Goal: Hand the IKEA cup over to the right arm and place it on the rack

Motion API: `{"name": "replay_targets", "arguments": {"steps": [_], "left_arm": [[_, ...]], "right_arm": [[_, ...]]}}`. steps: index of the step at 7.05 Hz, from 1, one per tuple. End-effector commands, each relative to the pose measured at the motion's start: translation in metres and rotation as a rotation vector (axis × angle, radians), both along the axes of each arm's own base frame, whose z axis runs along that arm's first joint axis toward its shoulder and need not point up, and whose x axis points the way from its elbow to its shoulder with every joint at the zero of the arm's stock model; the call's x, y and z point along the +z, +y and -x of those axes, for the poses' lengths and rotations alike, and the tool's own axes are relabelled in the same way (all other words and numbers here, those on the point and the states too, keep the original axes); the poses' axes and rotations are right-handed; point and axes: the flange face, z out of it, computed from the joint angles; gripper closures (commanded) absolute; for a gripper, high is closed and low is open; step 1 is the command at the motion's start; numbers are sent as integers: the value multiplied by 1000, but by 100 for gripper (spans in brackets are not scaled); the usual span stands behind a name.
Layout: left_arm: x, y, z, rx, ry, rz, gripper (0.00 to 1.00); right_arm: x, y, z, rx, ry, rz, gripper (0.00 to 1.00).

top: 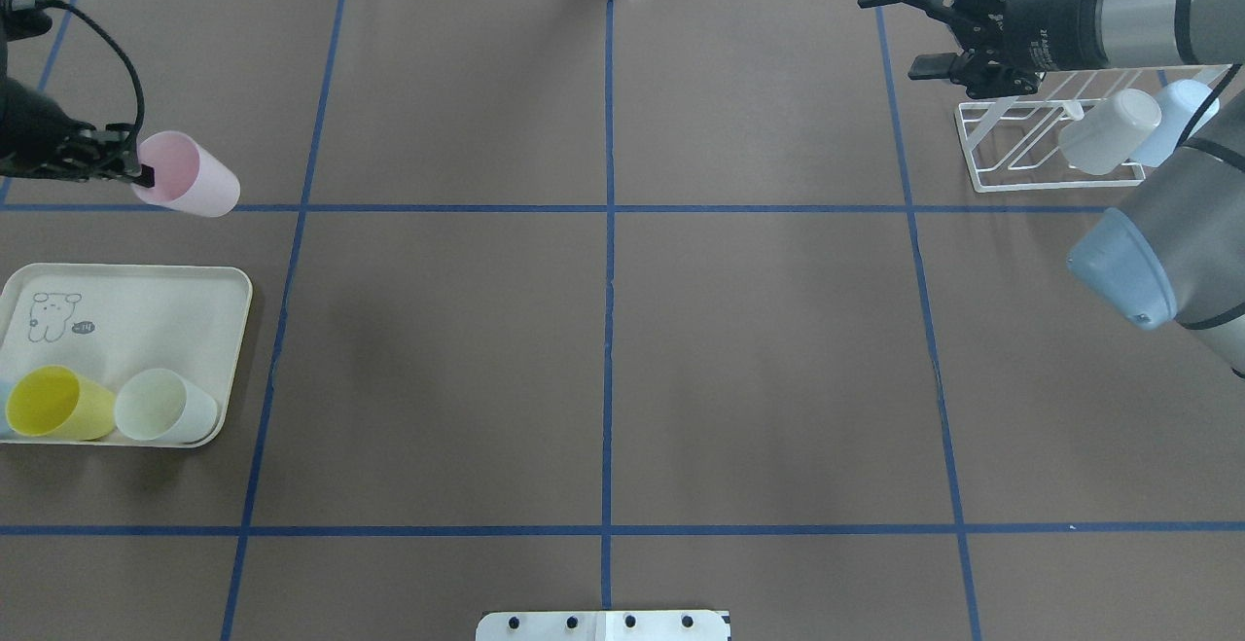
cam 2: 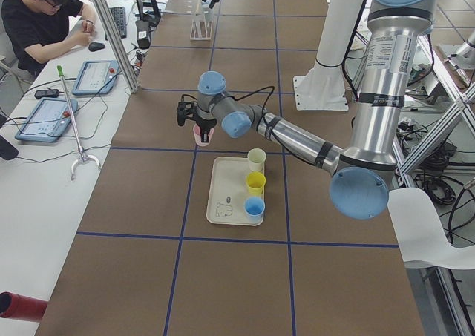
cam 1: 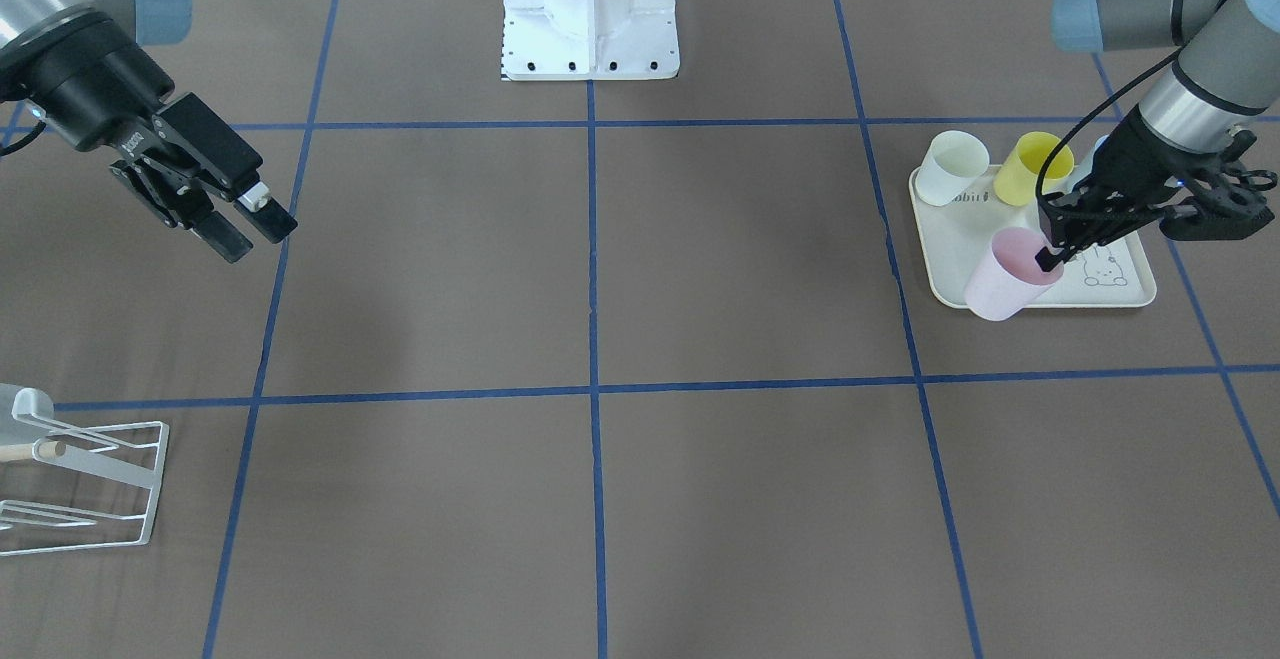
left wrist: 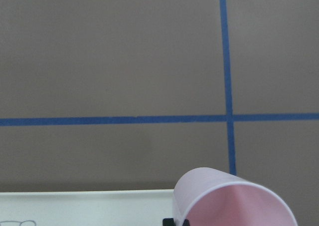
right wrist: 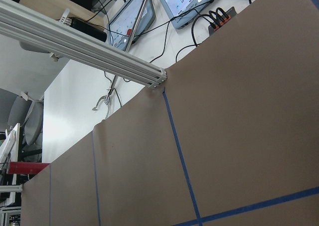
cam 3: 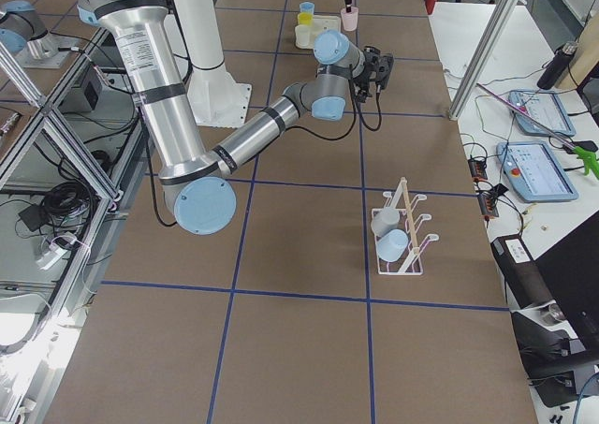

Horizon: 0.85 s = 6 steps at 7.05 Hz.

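The IKEA cup, a pale pink one (cam 1: 1003, 279), hangs tilted just beyond the tray's far edge. My left gripper (cam 1: 1048, 257) is shut on its rim, one finger inside the mouth. The overhead view shows the same cup (top: 191, 177) at my left gripper (top: 146, 174), and its open mouth fills the bottom of the left wrist view (left wrist: 234, 202). My right gripper (cam 1: 258, 237) hovers open and empty across the table, short of the rack (top: 1012, 150). The white wire rack (cam 1: 95, 484) holds a white cup (top: 1109, 130) and a pale blue cup (top: 1172, 121).
A cream rabbit-print tray (top: 136, 305) holds a yellow cup (top: 53, 403) and a whitish cup (top: 163, 406), with a blue cup (cam 2: 254, 206) at its near end. The robot's white base (cam 1: 590, 9) stands mid-table. A person (cam 2: 44, 21) sits at a side desk.
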Motion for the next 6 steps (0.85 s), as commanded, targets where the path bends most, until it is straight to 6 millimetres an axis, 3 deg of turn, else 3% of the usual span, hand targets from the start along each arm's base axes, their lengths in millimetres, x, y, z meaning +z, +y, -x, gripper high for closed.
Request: {"name": "replay_targets", "arguments": {"steps": [1, 3, 5, 6], "left_arm": [[-64, -19, -44, -199, 96, 115, 100], [-93, -15, -83, -374, 265, 228, 100], [-96, -10, -104, -507, 592, 358, 100], [-103, 4, -123, -534, 690, 385, 100]], "right_arm": [[0, -5, 2, 24, 7, -1, 0], [-1, -5, 6, 35, 6, 0, 0], [-3, -1, 18, 42, 2, 1, 0], [-8, 3, 28, 47, -14, 7, 0]]}}
